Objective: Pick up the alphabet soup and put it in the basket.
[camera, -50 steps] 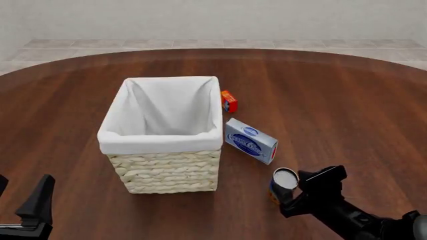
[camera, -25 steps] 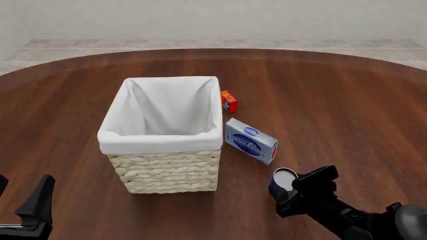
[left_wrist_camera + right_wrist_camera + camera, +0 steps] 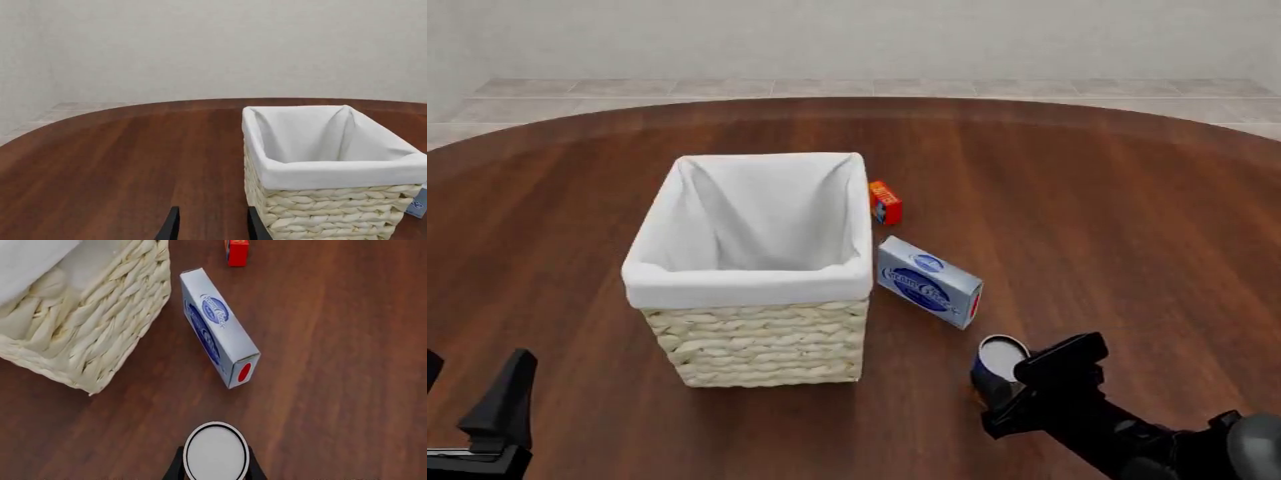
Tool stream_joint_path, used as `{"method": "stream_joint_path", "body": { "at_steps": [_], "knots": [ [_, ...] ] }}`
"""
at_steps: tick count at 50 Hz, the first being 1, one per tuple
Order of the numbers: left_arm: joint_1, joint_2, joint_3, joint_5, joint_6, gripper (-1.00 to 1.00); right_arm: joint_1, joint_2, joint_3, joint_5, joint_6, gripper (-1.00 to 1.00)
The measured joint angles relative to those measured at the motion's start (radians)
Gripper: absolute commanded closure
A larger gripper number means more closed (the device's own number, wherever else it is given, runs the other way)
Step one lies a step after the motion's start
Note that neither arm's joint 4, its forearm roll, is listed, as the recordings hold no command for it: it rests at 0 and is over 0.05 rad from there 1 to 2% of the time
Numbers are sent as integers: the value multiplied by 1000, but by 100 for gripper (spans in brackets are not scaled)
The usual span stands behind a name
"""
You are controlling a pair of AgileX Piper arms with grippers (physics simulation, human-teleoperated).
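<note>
The alphabet soup [image 3: 1001,358] is seen upright on the table [image 3: 1121,220], near the front edge and to the right of the basket [image 3: 754,290]. In the right wrist view its silvery flat top [image 3: 215,451] is framed by two dark fingers [image 3: 175,467], one close on each side of the can; the right gripper [image 3: 1014,385] is thus narrowed around the can, though actual contact of the pads cannot be told.

Between the can and the basket a blue-and-white box [image 3: 929,281] is laid on the wood, set at a slant just beside the basket's right wall and apart from the can. Farther back, a small orange-red box [image 3: 885,203] is placed close against the basket's far right corner. The basket is stood well to the left of the can, its white cloth lining [image 3: 747,280] folded over the rim, and its inside is shown holding only the cloth.

The left gripper [image 3: 501,410] is held low at the near left of the table, well apart from the basket. In the left wrist view its two finger tips [image 3: 171,227] are spread with bare wood between them, so it is parted and nothing is held.
</note>
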Motion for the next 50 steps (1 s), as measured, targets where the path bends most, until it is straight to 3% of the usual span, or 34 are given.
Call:
{"method": "stream_joint_path", "body": {
  "at_steps": [13, 24, 50],
  "knots": [
    [0, 0, 0, 0, 0, -100, 13, -72, 20, 11, 1, 100],
    [0, 0, 0, 0, 0, -100, 52, -187, 21, 79, 8, 100],
    [0, 0, 0, 0, 0, -100, 129, -486, -102, 391, 26, 100]
  ]
}}
